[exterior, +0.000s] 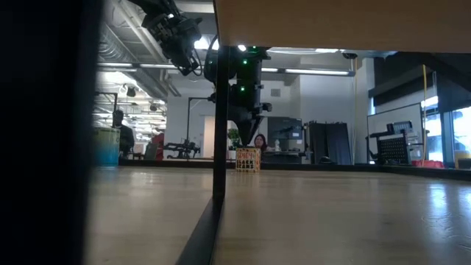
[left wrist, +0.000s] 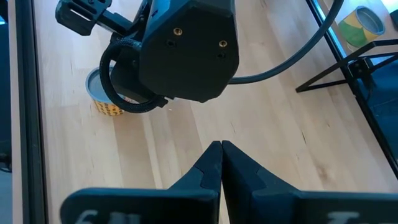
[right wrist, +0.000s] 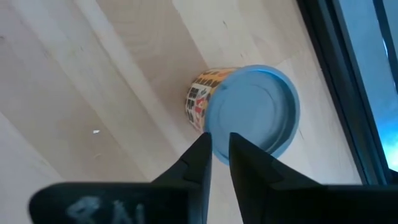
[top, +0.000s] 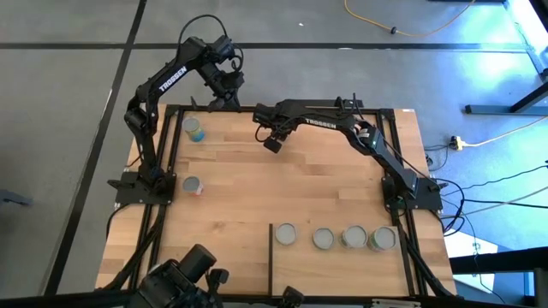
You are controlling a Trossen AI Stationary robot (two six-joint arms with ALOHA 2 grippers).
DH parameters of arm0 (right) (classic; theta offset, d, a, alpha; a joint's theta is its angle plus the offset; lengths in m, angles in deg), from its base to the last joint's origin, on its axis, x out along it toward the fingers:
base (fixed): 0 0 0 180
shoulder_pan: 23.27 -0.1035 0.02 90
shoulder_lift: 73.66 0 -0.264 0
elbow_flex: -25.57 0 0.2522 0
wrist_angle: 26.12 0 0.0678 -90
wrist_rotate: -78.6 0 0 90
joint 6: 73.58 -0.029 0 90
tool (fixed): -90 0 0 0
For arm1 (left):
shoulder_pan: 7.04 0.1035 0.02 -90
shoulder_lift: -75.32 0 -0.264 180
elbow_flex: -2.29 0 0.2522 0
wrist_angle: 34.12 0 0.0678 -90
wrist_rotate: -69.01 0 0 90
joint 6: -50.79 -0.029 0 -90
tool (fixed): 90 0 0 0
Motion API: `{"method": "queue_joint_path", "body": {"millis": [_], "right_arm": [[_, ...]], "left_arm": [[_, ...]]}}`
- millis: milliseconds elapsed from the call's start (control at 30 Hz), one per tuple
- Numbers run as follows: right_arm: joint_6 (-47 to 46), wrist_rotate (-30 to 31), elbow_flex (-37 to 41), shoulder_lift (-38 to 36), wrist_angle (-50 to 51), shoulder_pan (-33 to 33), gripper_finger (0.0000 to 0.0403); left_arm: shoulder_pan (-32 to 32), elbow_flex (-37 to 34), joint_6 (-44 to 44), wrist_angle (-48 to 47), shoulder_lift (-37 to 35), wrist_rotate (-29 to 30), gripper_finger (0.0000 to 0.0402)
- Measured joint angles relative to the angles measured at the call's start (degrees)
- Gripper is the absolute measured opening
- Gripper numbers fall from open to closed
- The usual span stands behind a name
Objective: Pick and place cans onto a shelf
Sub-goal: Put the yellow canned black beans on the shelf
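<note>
cans: seven, four in a row on the shelf (top: 338,274) | two by the left arm | one yellow-patterned can (right wrist: 249,109) under the right arm | arms: two | shelf: one | people in the room behind: two

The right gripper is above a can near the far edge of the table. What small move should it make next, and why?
Probably open wider and lower straight down. The right gripper hovers over the patterned can, whose lid looks wider than the narrow gap between the fingers, so they would likely land on the lid instead of around it.
</note>
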Motion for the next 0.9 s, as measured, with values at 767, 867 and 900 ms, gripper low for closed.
{"method": "queue_joint_path", "body": {"millis": [767,867,900], "right_arm": [[2.48,-0.33,0.0,0.0,1.36,-0.92,0.0079],[2.71,-0.08,0.0,0.0,1.04,-0.92,0.0092],[2.69,-0.12,0.0,0.0,0.76,-0.92,0.0093]], "left_arm": [[0.01,0.0,-0.02,-0.01,0.0,0.0,0.0],[0.01,-0.01,-0.02,-0.01,0.0,0.01,0.0],[0.02,-0.01,-0.02,0.01,0.0,0.0,0.0]]}}
